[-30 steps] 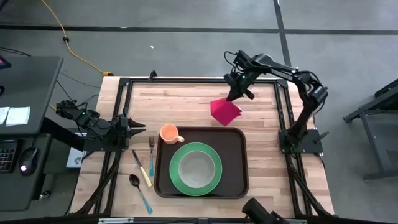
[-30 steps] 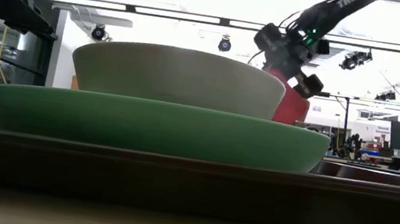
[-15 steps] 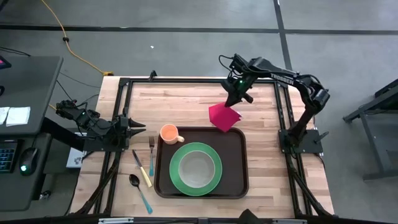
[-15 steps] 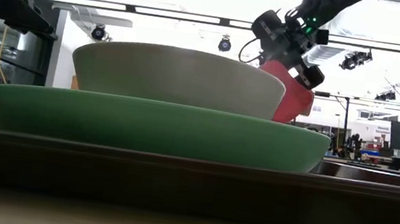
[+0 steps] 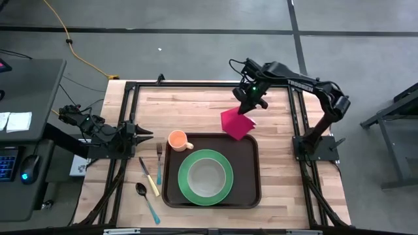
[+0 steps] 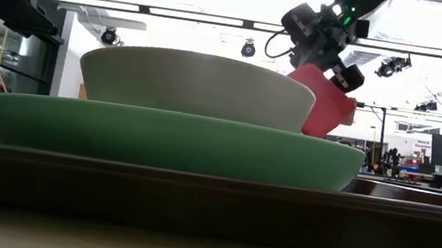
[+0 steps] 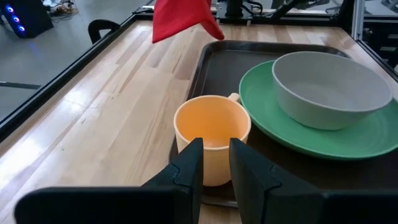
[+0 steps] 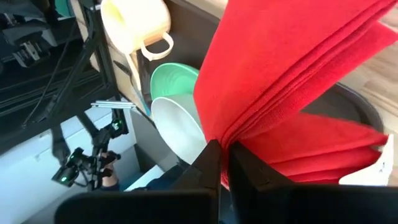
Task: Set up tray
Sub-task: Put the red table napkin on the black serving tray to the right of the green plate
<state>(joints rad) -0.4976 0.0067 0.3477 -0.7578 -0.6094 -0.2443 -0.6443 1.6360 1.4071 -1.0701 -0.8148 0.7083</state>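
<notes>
While the right arm hangs over the counter's far side, the items stand thus:
Right gripper (image 5: 247, 104): jaws closed on a red cloth (image 5: 236, 124), held in the air above the tray's far right corner.
Left gripper (image 5: 145, 134): raised at the counter's left edge, just beside the orange mug (image 5: 177, 140); jaws slightly parted, gripping nothing.
Tray (image 5: 248, 176): dark brown, flat on the counter (image 5: 196, 108), near centre.
Green plate (image 5: 185, 176): on the tray, carrying a grey bowl (image 5: 207, 177).
Mug: at the tray's far left corner.
Cutlery: fork (image 5: 159, 162), knife (image 5: 149, 177), spoon (image 5: 146, 200), left of the tray.
</notes>
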